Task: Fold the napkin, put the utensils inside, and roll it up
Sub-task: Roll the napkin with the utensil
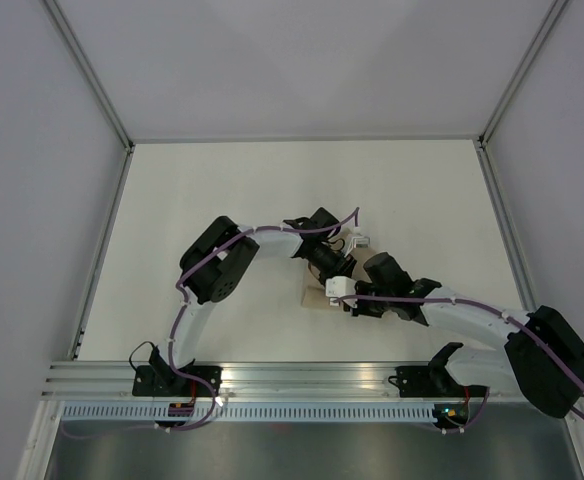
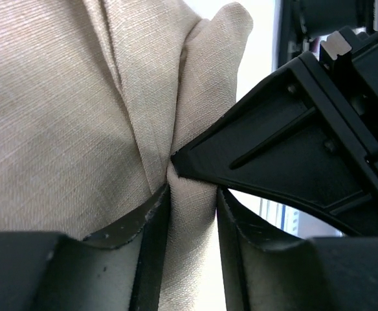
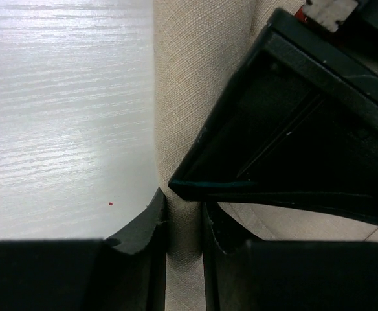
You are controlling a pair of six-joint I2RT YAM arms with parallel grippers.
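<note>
Heads up: the napkin is bunched into a small bundle in the middle of the surface, right under where your two arms meet. From above you only get a sliver of tan poking out.

The wrist views fill in the rest. Your left jaws are opening around a standing ridge of cloth, and your right jaws are pinched onto a fold. Each one's black tip sits right up against the other's jaws, so both are at the fabric and very close together.

Handling-wise, it's matte woven stuff with a fine ribbed weave, soft and floppy, and I'd guess basically weightless. It probably won't hold a crease by itself and will sag wherever you aren't holding it. It looks grippy enough not to slide out, though.

I'd take it by the folded edges or the outer ends of the bundle rather than the middle ridge. The surface is smooth white with a faint grain, so the cloth should drag across it easily.

I can't see the fork anywhere, and I can't tell whether it's tucked inside.
</note>
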